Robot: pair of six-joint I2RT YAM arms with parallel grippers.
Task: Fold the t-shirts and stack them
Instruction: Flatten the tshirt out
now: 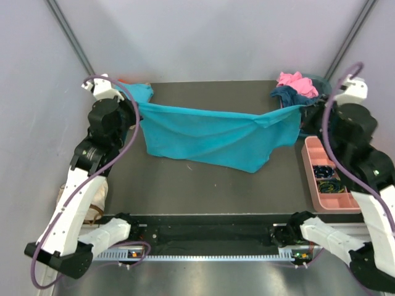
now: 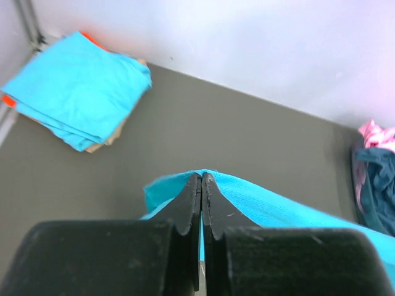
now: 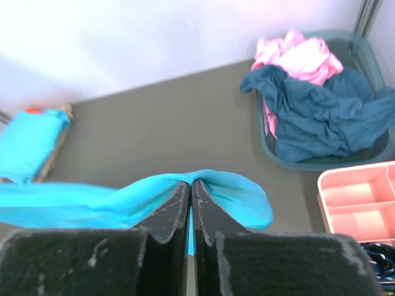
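A bright turquoise cloth is held stretched between two robot arms over a dark grey table [image 1: 185, 185], across the middle of the overhead view. Its upper edge is drawn into a line from left to right, and the rest of the cloth sags below in loose folds. Whether the lower hem rests on the table cannot be told.

The left gripper [image 2: 202, 176] is seen clamped tight, its black fingers pressed together with only a thin fold of the turquoise cloth pinched between the tips. The right gripper [image 3: 190, 182] is likewise closed hard on the opposite corner, and the cloth is bunched over its fingertips.

A stack of folded turquoise shirts [image 2: 80, 89] is seen in the upper left of the left wrist view, at the far corner of the table, with a sliver of orange showing beneath it.

In the upper right of the right wrist view, a crumpled pink shirt [image 3: 296, 55] and a dark navy shirt [image 3: 321, 117] are heaped together in a teal plastic bin [image 3: 370, 58]. Just below the bin, a pink plastic compartment tray [image 3: 345, 185] is set along the right edge of the table. Small black items [image 1: 325, 172] are held in its middle compartments.
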